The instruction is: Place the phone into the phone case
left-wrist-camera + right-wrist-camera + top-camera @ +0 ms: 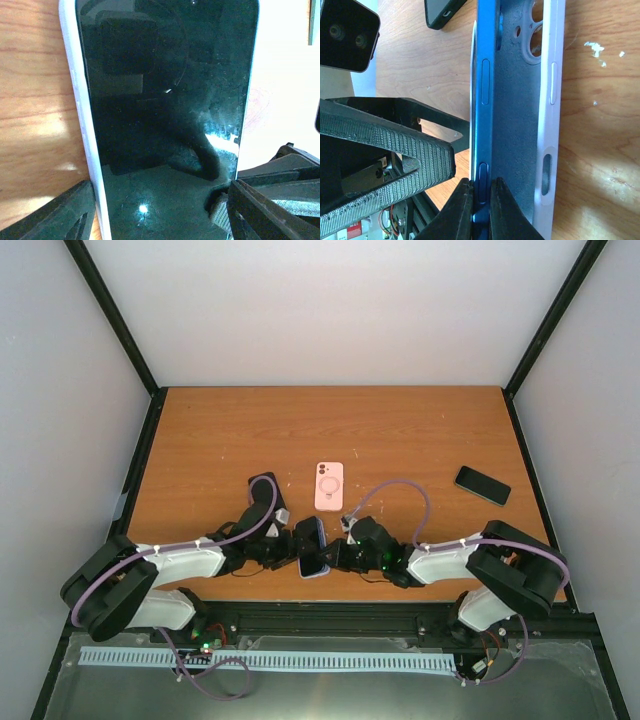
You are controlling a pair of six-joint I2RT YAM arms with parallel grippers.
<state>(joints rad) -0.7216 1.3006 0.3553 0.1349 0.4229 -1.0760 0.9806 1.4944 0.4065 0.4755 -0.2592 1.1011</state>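
White enclosure walls (330, 310) rise around a wooden table (400, 430), and close to the middle of its near edge both arms meet over the phone (487, 100) and the pale lavender phone case (552, 75). They are held together just above the wood. The phone is only partly in. In the right wrist view its blue side stands away from the case's far wall, so the dark lining and the camera cut-out show between them. The right gripper (481, 200) is clenched on the phone's thin blue edge at one end, its two fingertips pinching from either face. The left gripper (161, 192) comes in from the left edge's side and spans the width of the pair. One finger lies against the lavender rim and the other against the phone's opposite edge, so it appears clamped across case and phone together. The dark screen faces the left wrist camera. Farther toward the centre of the table lies a pink case (329, 486), back up, and a black phone (482, 485) rests near the right edge, well apart from both grippers.
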